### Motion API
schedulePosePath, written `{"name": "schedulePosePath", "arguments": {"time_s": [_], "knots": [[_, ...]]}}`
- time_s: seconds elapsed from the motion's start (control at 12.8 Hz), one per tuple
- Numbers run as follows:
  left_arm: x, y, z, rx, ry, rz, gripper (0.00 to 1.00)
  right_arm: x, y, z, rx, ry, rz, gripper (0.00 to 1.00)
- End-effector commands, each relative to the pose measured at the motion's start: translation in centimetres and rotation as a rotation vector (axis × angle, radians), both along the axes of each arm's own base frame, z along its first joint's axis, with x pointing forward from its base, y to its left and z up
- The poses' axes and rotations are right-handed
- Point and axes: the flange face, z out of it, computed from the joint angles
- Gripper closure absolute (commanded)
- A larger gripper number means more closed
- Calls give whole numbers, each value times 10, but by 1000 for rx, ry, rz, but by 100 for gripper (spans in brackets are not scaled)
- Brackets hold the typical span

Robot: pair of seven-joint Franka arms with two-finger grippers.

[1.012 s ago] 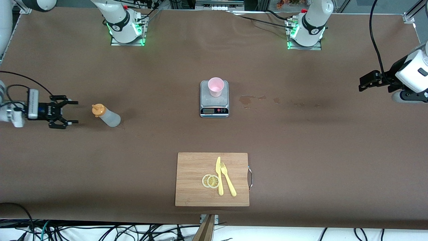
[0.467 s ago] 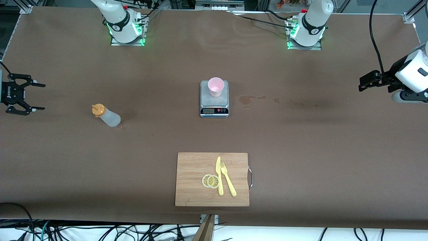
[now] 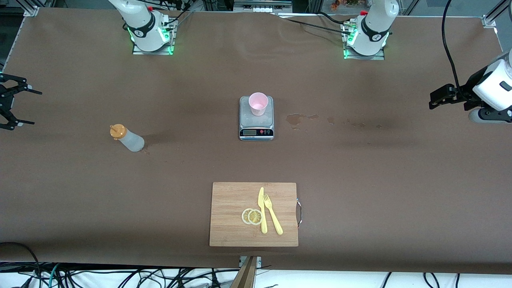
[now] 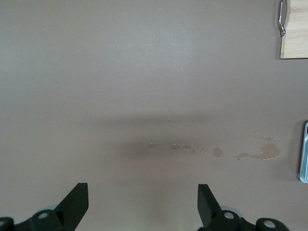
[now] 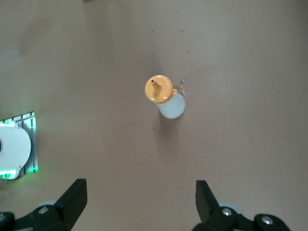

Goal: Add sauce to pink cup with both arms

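Observation:
The sauce bottle (image 3: 127,138), whitish with an orange cap, stands upright on the table toward the right arm's end. It also shows in the right wrist view (image 5: 166,96), well apart from the fingers. The pink cup (image 3: 258,103) stands on the grey scale (image 3: 256,126) at mid-table. My right gripper (image 3: 34,108) is open and empty, up in the air at the table's edge, away from the bottle; its own view (image 5: 141,199) shows wide-spread jaws. My left gripper (image 3: 433,101) is open and empty, waiting at the left arm's end, over bare table (image 4: 143,202).
A wooden cutting board (image 3: 232,216) with a yellow knife (image 3: 262,210), a fork (image 3: 273,216) and lemon slices (image 3: 252,216) lies nearer to the front camera than the scale. Wet stains (image 3: 298,118) mark the table beside the scale, toward the left arm's end.
My right gripper has drawn back from beside the sauce bottle toward the right arm's end of the table, still open. The bottle, the cup and the left arm have not moved.

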Motion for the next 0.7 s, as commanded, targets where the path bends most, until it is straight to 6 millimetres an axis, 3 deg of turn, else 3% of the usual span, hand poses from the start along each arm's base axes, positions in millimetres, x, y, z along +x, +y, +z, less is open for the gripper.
{"name": "schedulePosePath", "arguments": {"time_s": [0.0, 0.39, 0.62], "knots": [[-1, -2, 7, -4, 1, 6, 0, -3, 17, 11, -51, -6, -106, 0], [-1, -2, 7, -4, 1, 6, 0, 4, 63, 42, -115, -10, -400, 0], [-1, -2, 7, -4, 1, 6, 0, 9, 88, 49, -159, 0, -537, 0]]}}
